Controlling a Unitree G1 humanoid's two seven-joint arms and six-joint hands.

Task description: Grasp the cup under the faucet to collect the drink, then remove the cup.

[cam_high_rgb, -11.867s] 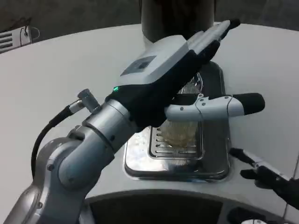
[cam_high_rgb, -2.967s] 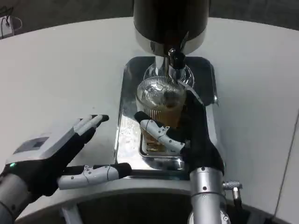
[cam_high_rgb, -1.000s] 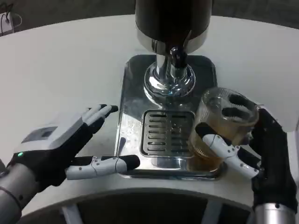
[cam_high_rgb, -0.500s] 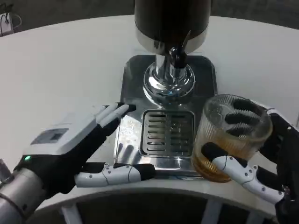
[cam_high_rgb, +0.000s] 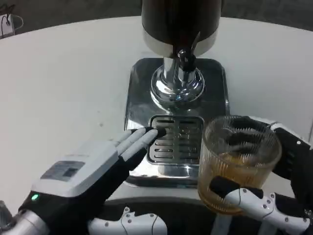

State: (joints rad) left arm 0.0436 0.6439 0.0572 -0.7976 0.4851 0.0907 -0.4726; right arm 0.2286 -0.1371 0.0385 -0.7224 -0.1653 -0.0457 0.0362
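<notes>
Right hand grips ribbed cup seemingly half-full of amber drink.

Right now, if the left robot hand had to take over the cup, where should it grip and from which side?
Probably the ribbed wall of the cup at mid-height, coming from its left. The right robot hand already wraps the right and lower front; the cup stands upright with amber drink, and the left robot hand is open beside it.
</notes>
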